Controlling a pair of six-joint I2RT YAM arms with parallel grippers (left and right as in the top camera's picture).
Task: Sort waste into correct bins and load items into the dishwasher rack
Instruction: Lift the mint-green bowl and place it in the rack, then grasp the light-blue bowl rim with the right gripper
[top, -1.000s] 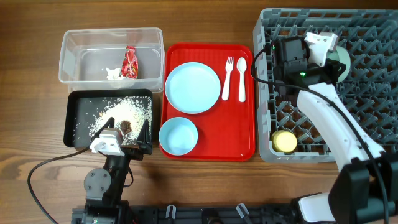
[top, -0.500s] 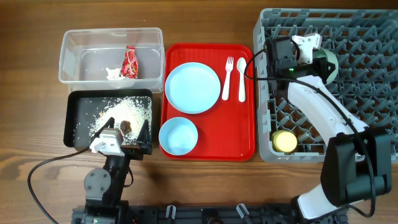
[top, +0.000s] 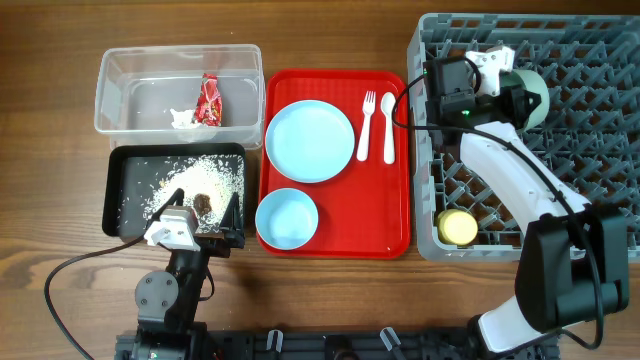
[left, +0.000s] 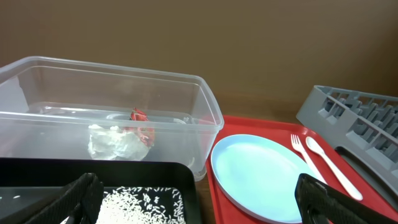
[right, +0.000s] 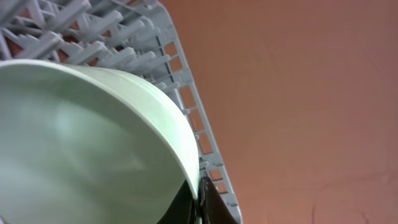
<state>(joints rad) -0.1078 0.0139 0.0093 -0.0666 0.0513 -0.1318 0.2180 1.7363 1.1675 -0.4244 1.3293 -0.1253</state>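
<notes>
My right gripper (top: 512, 84) is shut on the rim of the mint green bowl (top: 532, 96) and holds it tilted over the far left part of the grey dishwasher rack (top: 600, 150). In the right wrist view the bowl (right: 81, 137) fills the left, with my fingers (right: 200, 202) pinching its rim. The yellow cup (top: 459, 227) lies in the rack's near left corner. The light blue plate (top: 310, 141), light blue bowl (top: 287, 219), white fork (top: 366, 124) and spoon (top: 389, 126) lie on the red tray (top: 395, 235). My left gripper (top: 196, 232) is open and empty at the black tray's near edge.
The clear tub (top: 120, 75) at the far left holds the red wrapper (top: 209, 100) and white tissue (top: 183, 119). The black tray (top: 125, 165) in front of it holds rice crumbs (top: 205, 176) and a brown lump (top: 203, 202). The left wrist view shows the tub (left: 186, 93) and plate (left: 261, 174).
The right wrist has turned and shifted left over the rack with the mint bowl, which now shows more from above. The left arm has not moved.
</notes>
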